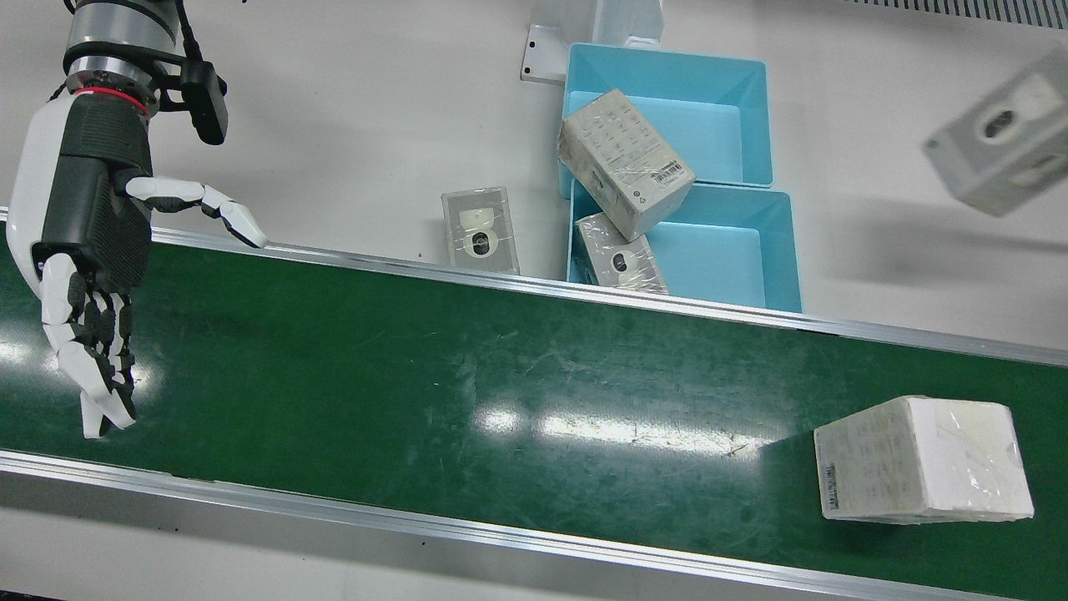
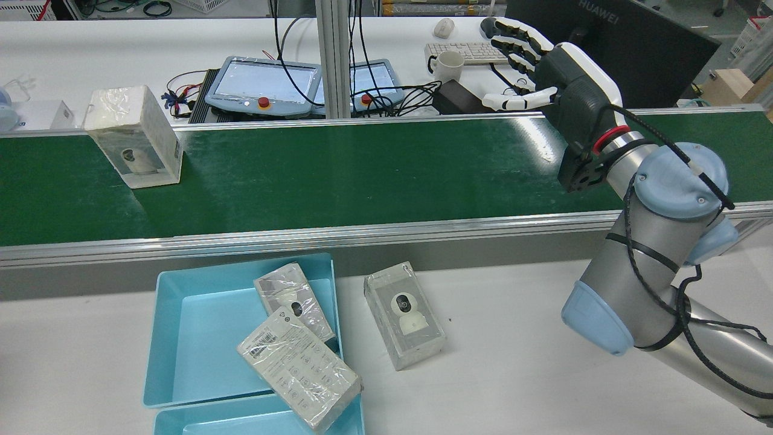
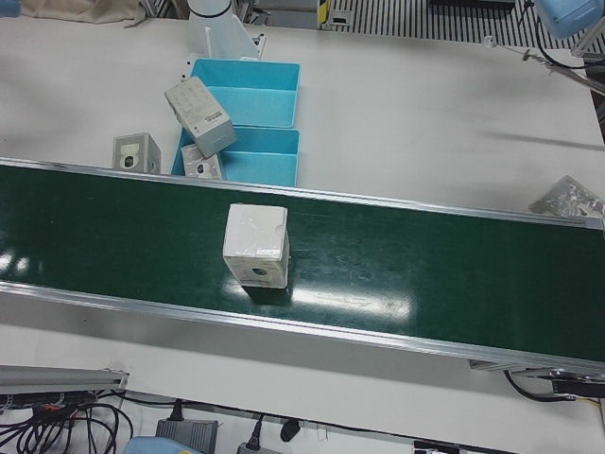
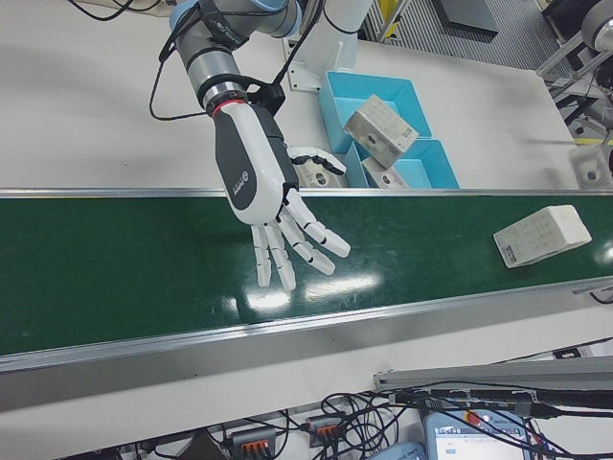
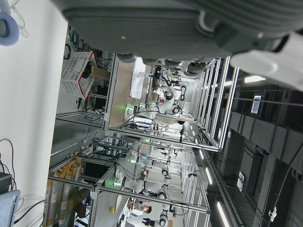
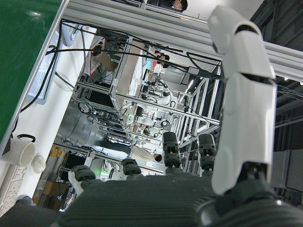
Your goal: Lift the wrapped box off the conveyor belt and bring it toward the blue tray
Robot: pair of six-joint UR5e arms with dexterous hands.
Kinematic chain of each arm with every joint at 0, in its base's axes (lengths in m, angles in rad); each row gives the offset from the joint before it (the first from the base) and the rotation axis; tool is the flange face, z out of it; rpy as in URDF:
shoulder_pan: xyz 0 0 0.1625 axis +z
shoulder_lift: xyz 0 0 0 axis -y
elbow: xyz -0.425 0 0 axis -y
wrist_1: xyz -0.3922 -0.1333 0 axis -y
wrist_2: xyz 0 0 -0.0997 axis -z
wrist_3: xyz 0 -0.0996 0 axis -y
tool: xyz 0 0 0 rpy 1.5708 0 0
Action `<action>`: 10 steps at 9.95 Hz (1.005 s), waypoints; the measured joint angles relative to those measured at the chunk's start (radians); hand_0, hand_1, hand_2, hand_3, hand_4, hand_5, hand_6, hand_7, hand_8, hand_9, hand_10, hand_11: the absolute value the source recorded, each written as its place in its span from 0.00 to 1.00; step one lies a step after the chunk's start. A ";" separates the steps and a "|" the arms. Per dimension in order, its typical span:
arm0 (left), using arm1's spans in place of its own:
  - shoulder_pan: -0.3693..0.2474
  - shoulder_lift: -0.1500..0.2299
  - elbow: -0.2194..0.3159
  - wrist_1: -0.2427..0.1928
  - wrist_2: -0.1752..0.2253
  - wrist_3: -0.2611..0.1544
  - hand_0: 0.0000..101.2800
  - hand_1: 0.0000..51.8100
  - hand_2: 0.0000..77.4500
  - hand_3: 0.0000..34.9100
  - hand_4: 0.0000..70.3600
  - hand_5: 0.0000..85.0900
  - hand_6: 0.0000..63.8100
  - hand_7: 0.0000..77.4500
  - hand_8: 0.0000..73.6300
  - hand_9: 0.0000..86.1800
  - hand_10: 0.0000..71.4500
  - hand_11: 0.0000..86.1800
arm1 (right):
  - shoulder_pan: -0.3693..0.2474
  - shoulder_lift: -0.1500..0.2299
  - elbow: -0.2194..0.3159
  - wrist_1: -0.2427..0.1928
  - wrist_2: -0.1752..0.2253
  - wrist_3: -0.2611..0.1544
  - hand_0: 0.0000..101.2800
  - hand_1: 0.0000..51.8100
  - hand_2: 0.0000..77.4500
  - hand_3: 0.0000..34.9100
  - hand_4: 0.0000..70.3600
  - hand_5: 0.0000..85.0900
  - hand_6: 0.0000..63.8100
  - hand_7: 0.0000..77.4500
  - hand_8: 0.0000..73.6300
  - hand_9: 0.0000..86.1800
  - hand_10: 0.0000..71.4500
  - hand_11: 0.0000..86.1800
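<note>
The wrapped box [image 1: 922, 472] stands on the green conveyor belt [image 1: 501, 359] partway along it on the robot's left; it also shows in the rear view [image 2: 133, 136], left-front view [image 3: 255, 244] and right-front view [image 4: 541, 235]. My right hand [image 1: 83, 275] hovers open over another part of the belt, far from the box, fingers spread [image 2: 543, 66] [image 4: 263, 192]. The blue tray [image 1: 667, 75] sits on the white table beside the belt. My left hand [image 5: 165, 23] shows only in its own view, empty, away from the belt.
Two blue trays [image 2: 181, 290] lie side by side. One wrapped box [image 1: 624, 163] leans across their shared rim, another [image 1: 619, 263] lies in the tray nearer the belt, a third [image 1: 480, 229] lies on the table beside them. Aluminium rails [image 1: 417, 522] edge the belt.
</note>
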 joint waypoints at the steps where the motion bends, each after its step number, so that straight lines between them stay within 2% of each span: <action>1: 0.000 0.000 0.000 0.000 0.000 0.000 0.00 0.00 0.01 0.00 0.00 0.01 0.00 0.01 0.01 0.01 0.00 0.00 | 0.000 0.000 0.000 0.001 0.000 0.000 0.46 0.32 0.31 0.86 0.04 0.20 0.00 0.22 0.01 0.08 0.02 0.04; 3: 0.000 0.000 0.000 0.000 0.000 0.000 0.00 0.00 0.01 0.00 0.01 0.01 0.01 0.01 0.01 0.00 0.01 0.00 | -0.005 0.001 -0.003 0.001 0.000 0.000 0.46 0.32 0.31 0.86 0.04 0.20 0.00 0.22 0.01 0.08 0.03 0.04; 4: 0.000 0.000 0.000 0.000 0.000 0.000 0.00 0.00 0.01 0.00 0.01 0.01 0.00 0.01 0.01 0.00 0.01 0.00 | -0.007 0.001 -0.004 0.001 0.000 0.000 0.46 0.28 0.30 0.86 0.04 0.21 0.00 0.23 0.01 0.07 0.03 0.04; 10: 0.000 0.000 0.000 0.000 0.000 0.000 0.00 0.00 0.01 0.00 0.01 0.01 0.00 0.01 0.00 0.01 0.01 0.00 | -0.011 0.001 -0.011 0.001 0.001 -0.002 0.46 0.29 0.30 0.85 0.05 0.22 0.00 0.23 0.01 0.07 0.03 0.05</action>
